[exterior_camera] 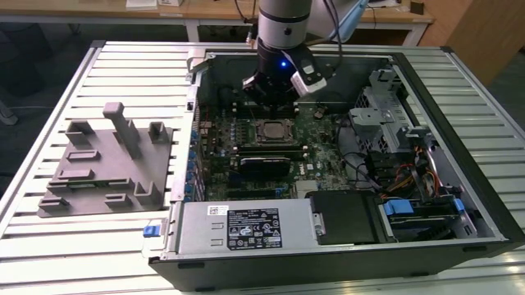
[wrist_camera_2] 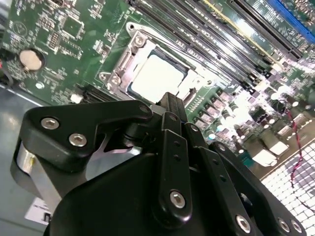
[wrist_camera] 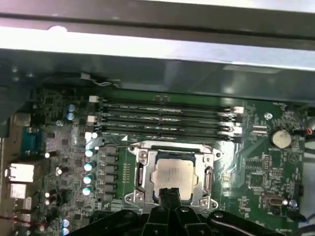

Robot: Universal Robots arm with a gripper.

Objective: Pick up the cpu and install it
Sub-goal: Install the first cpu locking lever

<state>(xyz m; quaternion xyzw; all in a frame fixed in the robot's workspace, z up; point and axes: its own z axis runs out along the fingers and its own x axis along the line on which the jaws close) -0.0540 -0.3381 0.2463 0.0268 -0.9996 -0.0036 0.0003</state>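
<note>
The open computer case (exterior_camera: 459,184) is laid flat on the slatted table (exterior_camera: 49,246) so its motherboard (exterior_camera: 316,144) is reachable from above, and the cpu (wrist_camera: 172,176) is seen seated in the socket frame (wrist_camera: 142,169), with the gripper (wrist_camera: 170,195), fingers pressed together and empty, poised just beside it.

One robot arm (exterior_camera: 283,37) carries one gripper (exterior_camera: 275,106). One open computer case (exterior_camera: 459,203) lies on one slatted table (exterior_camera: 98,246). At the case's nine o'clock in the exterior view sits one grey fixture block (exterior_camera: 107,166). Inside is one motherboard (wrist_camera: 266,162), with one cpu (wrist_camera: 172,176) in one socket frame (wrist_camera: 142,169). At the socket's twelve o'clock in the first wrist view run what look like four memory slots (wrist_camera: 162,120). One coin cell (wrist_camera: 280,138) shows too.
</note>
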